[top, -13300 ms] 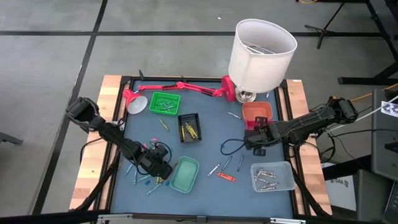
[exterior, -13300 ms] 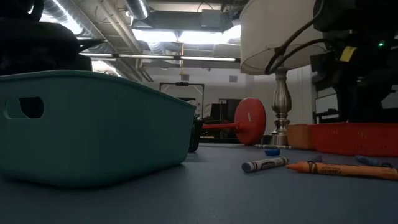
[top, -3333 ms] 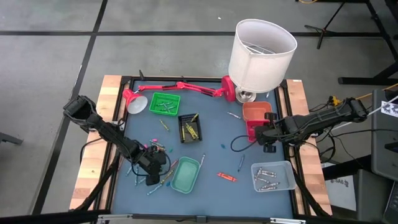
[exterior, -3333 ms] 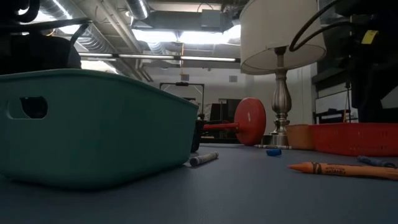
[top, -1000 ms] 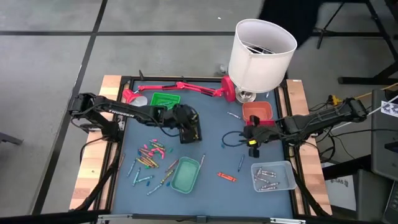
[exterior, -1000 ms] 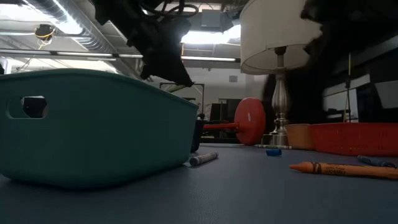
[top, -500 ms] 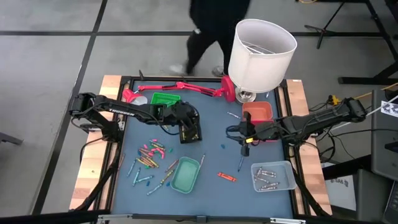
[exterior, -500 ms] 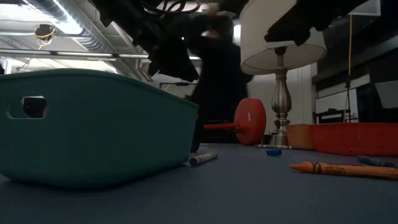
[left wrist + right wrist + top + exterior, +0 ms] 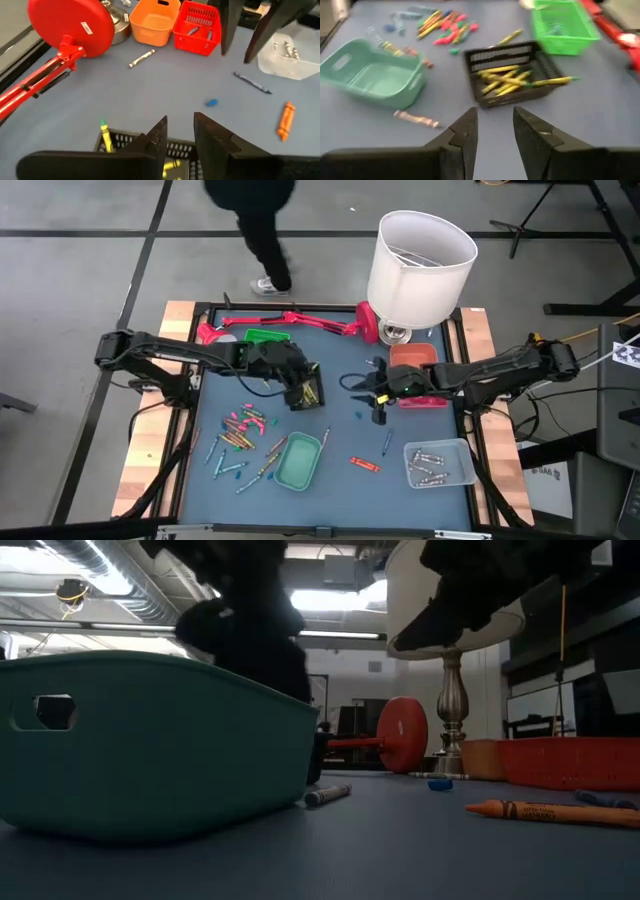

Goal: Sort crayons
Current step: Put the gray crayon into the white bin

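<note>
From above, the left gripper (image 9: 303, 385) hangs over the black tray (image 9: 305, 386) of yellow crayons (image 9: 310, 392) near the table's centre, while the right gripper (image 9: 362, 387) reaches in from three o'clock, over bare blue mat beside the red tray (image 9: 425, 396). Loose crayons (image 9: 243, 438) lie scattered toward eight o'clock next to the teal tray (image 9: 297, 461), an orange crayon (image 9: 363, 465) lies at five o'clock, and grey ones fill the clear tray (image 9: 438, 463). A person (image 9: 258, 220) walks past at twelve o'clock. At table height, the teal tray's wall fills the left half, a grey crayon (image 9: 328, 795) lies at its foot and the orange one (image 9: 545, 812) lies toward three o'clock. The left wrist view shows that arm's jaws parted and empty above the black tray's rim, with a yellow crayon (image 9: 104, 134) sticking up from the tray. The right wrist view shows its jaws also apart, holding nothing, facing the black tray and the green tray (image 9: 563, 25).
</note>
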You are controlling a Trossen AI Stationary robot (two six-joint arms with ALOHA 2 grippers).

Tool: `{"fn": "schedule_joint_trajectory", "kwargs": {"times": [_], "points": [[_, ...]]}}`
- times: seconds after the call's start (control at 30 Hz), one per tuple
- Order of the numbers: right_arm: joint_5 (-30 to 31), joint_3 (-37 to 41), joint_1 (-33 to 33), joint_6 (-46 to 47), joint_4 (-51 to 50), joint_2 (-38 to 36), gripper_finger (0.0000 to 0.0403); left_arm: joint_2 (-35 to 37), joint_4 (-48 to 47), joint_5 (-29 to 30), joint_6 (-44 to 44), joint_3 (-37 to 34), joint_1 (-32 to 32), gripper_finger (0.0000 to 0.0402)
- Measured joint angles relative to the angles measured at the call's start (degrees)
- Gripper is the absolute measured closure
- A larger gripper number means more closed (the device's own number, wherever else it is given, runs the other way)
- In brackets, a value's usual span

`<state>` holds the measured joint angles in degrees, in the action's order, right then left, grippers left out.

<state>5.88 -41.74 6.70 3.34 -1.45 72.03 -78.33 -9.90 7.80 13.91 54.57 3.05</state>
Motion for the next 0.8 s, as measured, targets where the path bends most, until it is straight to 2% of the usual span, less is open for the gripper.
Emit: {"fn": "schedule_joint_trajectory", "kwargs": {"times": [0.2,0.3,0.57,0.8], "points": [[-8.4,0.0,0.1,-5.5,10.9,6.4,0.0281,5.6,-6.4,0.0,0.0,0.0,-1.4,0.0328],[-10.1,-2.4,0.1,-6.3,11.5,9.8,0.0281,8.0,-9.8,0.0,0.0,0.0,-2.5,0.0329],[-15.7,-12.6,0.1,-11.8,6.0,19.6,0.0281,13.8,-17.5,0.2,1.0,0.0,-5.2,0.0329],[-18.1,-18.8,0.1,-15.8,-1.6,26.7,0.0281,17.8,-19.2,0.3,2.5,0.0,-8.0,0.0329]]}}
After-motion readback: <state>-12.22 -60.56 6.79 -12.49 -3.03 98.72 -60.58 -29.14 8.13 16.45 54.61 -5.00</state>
